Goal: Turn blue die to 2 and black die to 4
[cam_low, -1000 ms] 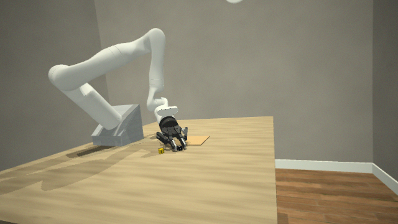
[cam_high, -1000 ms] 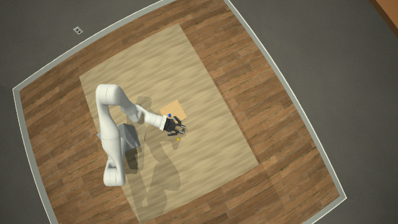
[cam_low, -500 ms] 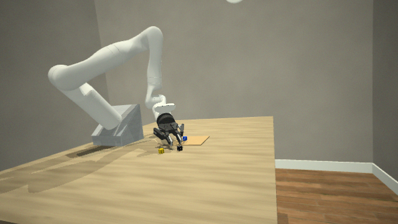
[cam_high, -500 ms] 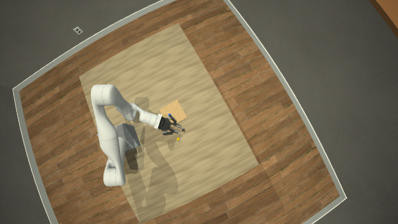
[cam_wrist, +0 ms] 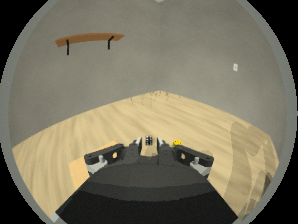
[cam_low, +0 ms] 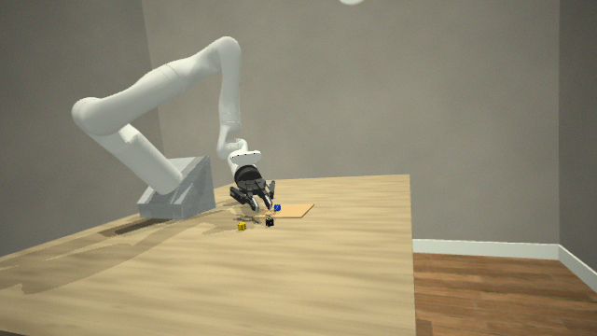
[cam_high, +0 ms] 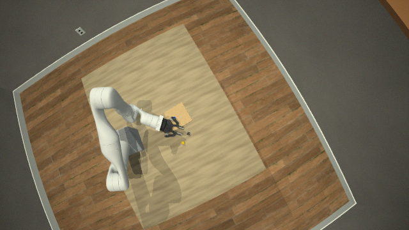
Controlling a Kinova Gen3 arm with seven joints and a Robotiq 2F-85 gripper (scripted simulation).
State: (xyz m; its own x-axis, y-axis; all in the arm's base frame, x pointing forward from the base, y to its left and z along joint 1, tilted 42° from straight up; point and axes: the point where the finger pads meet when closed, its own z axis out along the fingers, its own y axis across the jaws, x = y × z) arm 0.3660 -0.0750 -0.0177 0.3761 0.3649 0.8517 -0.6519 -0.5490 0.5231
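Above the table (cam_high: 220, 147) (cam_low: 280, 280) (cam_wrist: 210, 125): gripper (cam_high: 181, 131) (cam_low: 261, 208) (cam_wrist: 149, 142) tilted downward, parted partway, nothing held.
Beside the mat (cam_high: 183, 112) (cam_low: 296, 211) (cam_wrist: 79, 172): black die (cam_high: 188, 133) (cam_low: 270, 222) (cam_wrist: 149, 140) seen off it.
On the mat: blue die (cam_high: 174, 118) (cam_low: 277, 207) pictured.

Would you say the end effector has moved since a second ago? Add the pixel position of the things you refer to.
Yes, the end effector (cam_high: 183, 131) (cam_low: 261, 208) (cam_wrist: 149, 142) has drawn back from the black die (cam_high: 188, 133) (cam_low: 270, 222) (cam_wrist: 149, 140), toward the grey pedestal (cam_high: 137, 144) (cam_low: 202, 187).
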